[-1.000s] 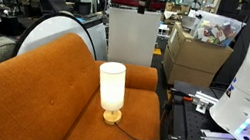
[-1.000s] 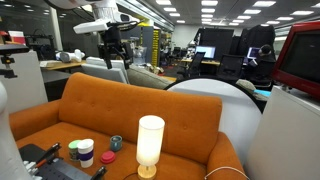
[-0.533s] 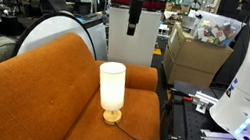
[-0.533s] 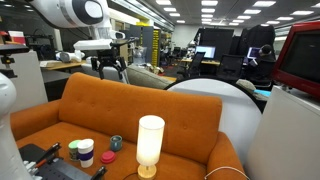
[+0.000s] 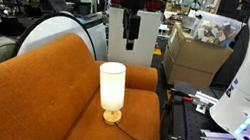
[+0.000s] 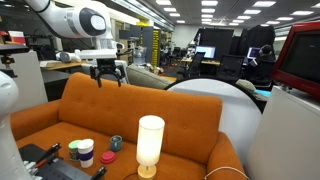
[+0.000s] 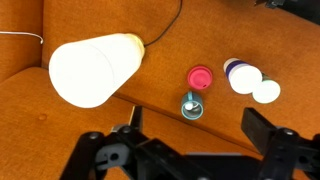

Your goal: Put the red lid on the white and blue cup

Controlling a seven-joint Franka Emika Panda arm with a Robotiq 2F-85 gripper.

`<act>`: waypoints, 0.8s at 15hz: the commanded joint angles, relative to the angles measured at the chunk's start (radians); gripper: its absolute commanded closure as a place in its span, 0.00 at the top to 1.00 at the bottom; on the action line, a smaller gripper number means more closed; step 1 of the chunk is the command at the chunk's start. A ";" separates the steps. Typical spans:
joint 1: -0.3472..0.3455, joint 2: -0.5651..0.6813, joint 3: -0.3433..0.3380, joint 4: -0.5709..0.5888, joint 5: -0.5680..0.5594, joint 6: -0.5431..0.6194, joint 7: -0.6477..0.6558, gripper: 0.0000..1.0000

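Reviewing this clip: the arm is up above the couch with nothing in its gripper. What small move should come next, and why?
Probably lower toward the red lid and centre over it. The gripper hangs open and empty above the couch backrest, well above the seat. In the wrist view the lid lies loose on the cushion, beside the white and blue cup and apart from the lamp, so it has to be picked up first.

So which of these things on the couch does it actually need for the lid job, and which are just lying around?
Part of the job:
- red lid
- white and blue cup
- claw, open, up above the couch

Just lying about:
- white lamp and its cord
- small teal cup
- green-topped cup beside the white and blue cup
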 commanded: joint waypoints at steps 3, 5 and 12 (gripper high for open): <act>0.000 0.014 0.001 0.004 0.026 0.005 -0.013 1.00; 0.024 0.059 -0.017 0.005 0.094 0.049 -0.057 1.00; 0.067 0.400 -0.003 0.083 0.469 0.179 -0.413 1.00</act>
